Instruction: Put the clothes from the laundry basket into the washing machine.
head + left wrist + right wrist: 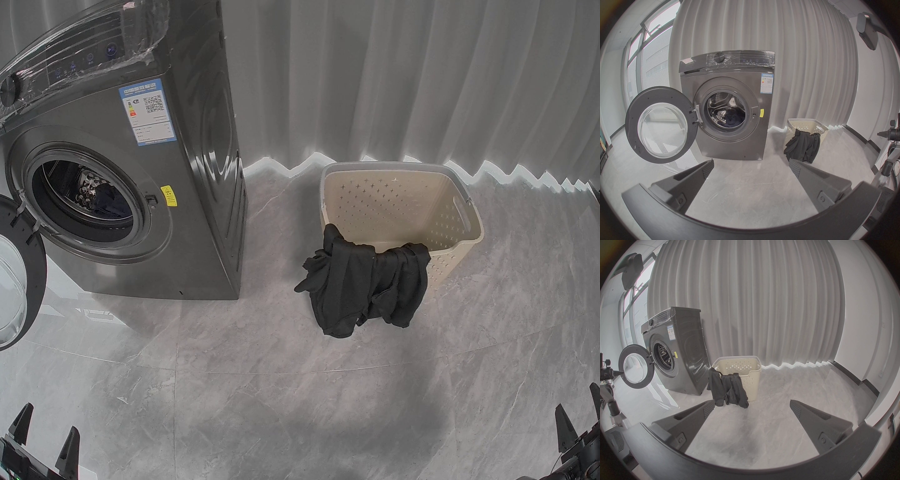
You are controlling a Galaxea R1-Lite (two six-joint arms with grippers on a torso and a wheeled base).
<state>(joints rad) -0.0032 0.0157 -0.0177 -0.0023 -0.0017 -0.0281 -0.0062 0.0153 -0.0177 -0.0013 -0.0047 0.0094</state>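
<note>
A cream laundry basket (464, 206) (791, 124) (753, 377) stands on the floor right of the grey washing machine (194, 206) (734, 147) (690, 346). A black garment (362, 284) (803, 146) (726, 389) hangs over the basket's near rim, reaching the floor. The machine's round door (15, 275) (661, 124) (634, 366) is swung open, and dark clothing (109, 200) (732, 117) lies in the drum. My left gripper (44, 434) (751, 165) is open and low, well short of the machine. My right gripper (578, 409) (751, 405) is open too, far from the basket.
White curtains (406, 75) hang behind the machine and basket. Grey tiled floor (281, 400) stretches between me and both. In the right wrist view a dark skirting (856, 377) runs along the side wall.
</note>
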